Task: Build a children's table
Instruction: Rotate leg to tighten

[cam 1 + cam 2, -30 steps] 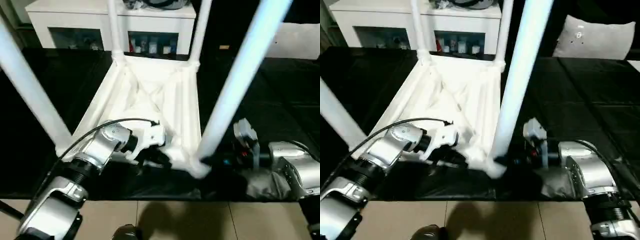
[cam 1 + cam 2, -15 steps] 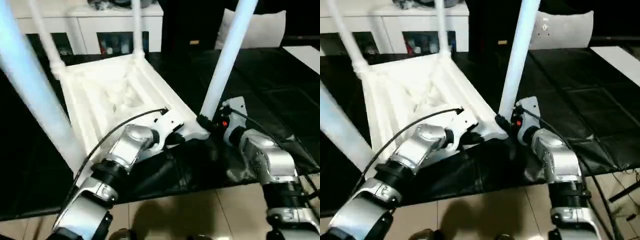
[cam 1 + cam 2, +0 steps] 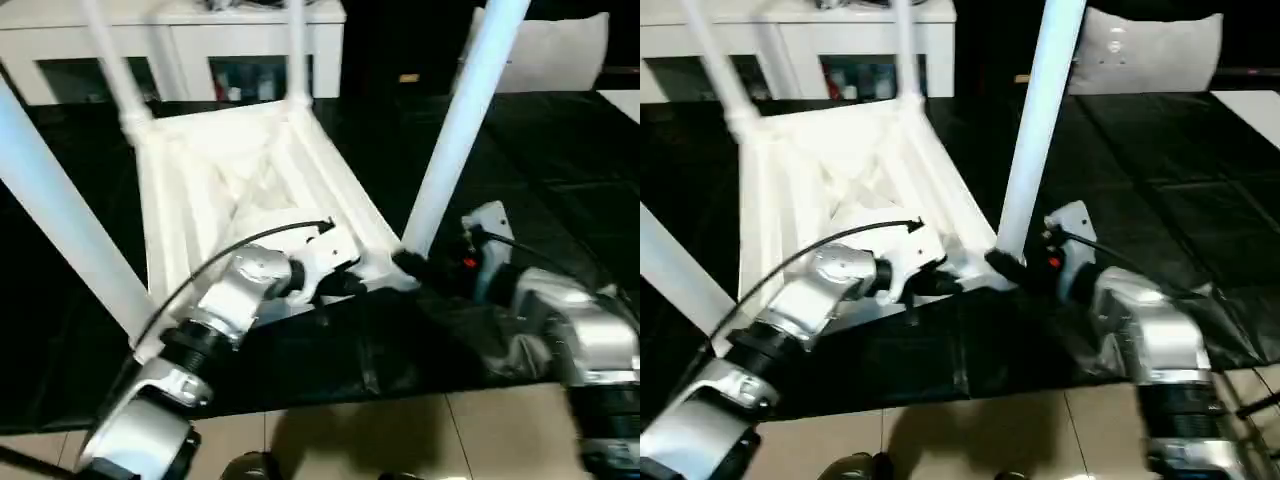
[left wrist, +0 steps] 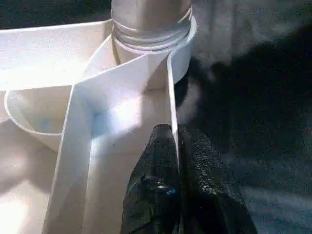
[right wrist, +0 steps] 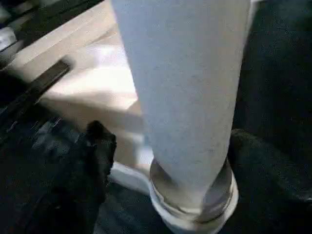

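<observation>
You see the children's table (image 3: 240,180) lying upside down across the centre and upper left of the head views, its ribbed underside facing up on the black-covered work table (image 3: 560,160). Four white legs rise from its corner sockets: two thin ones at the top of the frame, one thick one crossing the left edge, and the near right leg (image 3: 455,130) slanting up toward the upper right.

Your left gripper (image 4: 178,161) sits just below centre in the head views, at the table's near edge. In the left wrist view its two black fingers are clenched on a thin upright wall of the table's rim, one finger on each side, just short of the corner socket where a leg is seated.

Your right gripper (image 5: 168,165) reaches in from the lower right to the base of the near right leg. In the right wrist view its fingers (image 5: 97,156) stand wide apart on either side of that leg, with a visible gap to the leg.

A white cabinet (image 3: 200,40) stands along the top of the frame.
</observation>
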Controlling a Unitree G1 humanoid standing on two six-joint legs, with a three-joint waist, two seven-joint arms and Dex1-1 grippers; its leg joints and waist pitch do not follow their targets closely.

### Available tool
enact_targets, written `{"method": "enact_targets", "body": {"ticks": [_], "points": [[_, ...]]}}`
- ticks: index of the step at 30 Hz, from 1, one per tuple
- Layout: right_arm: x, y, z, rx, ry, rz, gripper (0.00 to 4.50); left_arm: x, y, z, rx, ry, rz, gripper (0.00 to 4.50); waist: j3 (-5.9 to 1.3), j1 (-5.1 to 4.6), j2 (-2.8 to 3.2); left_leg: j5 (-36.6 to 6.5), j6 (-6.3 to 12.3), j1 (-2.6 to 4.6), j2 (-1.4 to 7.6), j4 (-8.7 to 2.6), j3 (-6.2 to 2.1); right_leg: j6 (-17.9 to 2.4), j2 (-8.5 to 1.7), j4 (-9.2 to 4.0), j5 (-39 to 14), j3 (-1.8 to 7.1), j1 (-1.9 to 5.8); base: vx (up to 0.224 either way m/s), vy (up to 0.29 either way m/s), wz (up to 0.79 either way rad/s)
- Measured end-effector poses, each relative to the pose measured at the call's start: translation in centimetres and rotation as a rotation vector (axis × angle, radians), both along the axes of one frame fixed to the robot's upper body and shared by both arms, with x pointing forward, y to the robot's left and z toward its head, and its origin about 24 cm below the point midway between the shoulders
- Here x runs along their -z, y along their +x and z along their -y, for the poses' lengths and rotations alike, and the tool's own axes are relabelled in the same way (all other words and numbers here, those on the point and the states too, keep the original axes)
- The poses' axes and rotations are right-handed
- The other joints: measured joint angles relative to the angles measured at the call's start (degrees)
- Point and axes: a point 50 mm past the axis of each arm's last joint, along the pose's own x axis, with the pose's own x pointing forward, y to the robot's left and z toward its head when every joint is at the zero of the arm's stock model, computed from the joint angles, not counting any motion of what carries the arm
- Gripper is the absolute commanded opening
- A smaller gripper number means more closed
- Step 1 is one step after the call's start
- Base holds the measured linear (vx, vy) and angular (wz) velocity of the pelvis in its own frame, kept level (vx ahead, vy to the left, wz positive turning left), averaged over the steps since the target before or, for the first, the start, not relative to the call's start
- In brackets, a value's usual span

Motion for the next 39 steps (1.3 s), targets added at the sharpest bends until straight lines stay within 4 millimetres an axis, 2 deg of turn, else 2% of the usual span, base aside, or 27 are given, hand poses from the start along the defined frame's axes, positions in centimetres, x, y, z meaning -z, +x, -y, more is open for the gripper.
{"method": "enact_targets", "body": {"ticks": [1,2,7,14,17,18,27,31,39], "points": [[-0.2,-0.2,0.3,-0.043,-0.024,0.006,4.13,0.0,-0.1,-0.3,0.023,0.001,-0.004,0.00,0.01,0.22,0.01,0.0,0.00,-0.02,-0.01,0.00,0.05,0.0,-0.04,-0.01,0.0,0.00,0.00,0.000,0.000,0.00],[-0.5,-0.3,0.7,-0.066,-0.042,0.018,4.35,0.0,-0.2,-0.6,0.045,-0.001,-0.012,0.00,0.01,0.39,0.00,0.0,0.00,-0.02,-0.01,0.02,0.08,0.0,-0.05,-0.02,0.0,0.01,0.01,0.000,0.000,0.00],[-0.8,-0.9,1.8,-0.194,-0.105,0.007,4.35,-0.1,-0.5,-2.4,0.127,0.016,-0.048,0.00,0.01,1.06,-0.01,0.0,0.00,0.02,0.00,0.12,0.13,0.0,-0.08,0.03,0.0,0.02,0.08,0.000,0.000,0.00],[-0.4,-1.9,1.0,-0.414,-0.087,-0.060,3.61,-0.3,-1.5,-3.5,0.290,0.069,-0.075,0.00,0.00,2.67,-0.04,0.0,0.00,0.03,0.02,0.35,0.13,-0.1,-0.13,0.17,0.0,0.02,0.19,0.000,0.000,0.00],[-0.2,-2.3,0.7,-0.491,-0.091,-0.083,3.50,-0.4,-1.8,-3.6,0.344,0.085,-0.087,0.00,-0.01,3.15,-0.05,0.0,0.00,0.03,0.00,0.56,0.19,-0.1,-0.21,0.33,0.0,0.05,0.20,0.000,0.000,0.00],[-0.1,-2.4,0.6,-0.502,-0.091,-0.089,3.27,-0.4,-1.9,-3.5,0.356,0.089,-0.090,0.00,-0.01,3.26,-0.05,0.0,0.00,0.03,0.00,0.62,0.22,-0.1,-0.26,0.38,0.0,0.05,0.20,0.000,0.000,0.00],[0.4,-2.6,0.2,-0.551,-0.047,-0.095,2.59,-0.3,-2.1,-3.4,0.394,0.094,-0.096,0.00,0.00,3.17,-0.14,0.0,-0.01,0.06,-0.03,1.08,0.29,0.0,-0.46,0.99,0.0,0.06,0.18,0.000,0.000,0.00],[0.6,-2.6,-0.1,-0.559,-0.041,-0.089,2.13,-0.3,-2.1,-3.4,0.394,0.093,-0.095,0.00,-0.01,3.15,-0.15,0.0,-0.01,0.06,-0.03,1.10,0.29,0.0,-0.46,0.99,0.0,0.07,0.18,0.000,0.000,0.00],[0.8,-2.7,0.0,-0.552,-0.033,-0.084,1.95,-0.2,-2.2,-3.3,0.383,0.086,-0.100,0.00,-0.05,3.11,-0.23,0.0,0.00,0.06,-0.03,1.11,0.30,-0.1,-0.47,1.05,0.0,0.06,0.18,0.000,0.000,0.00]]}}
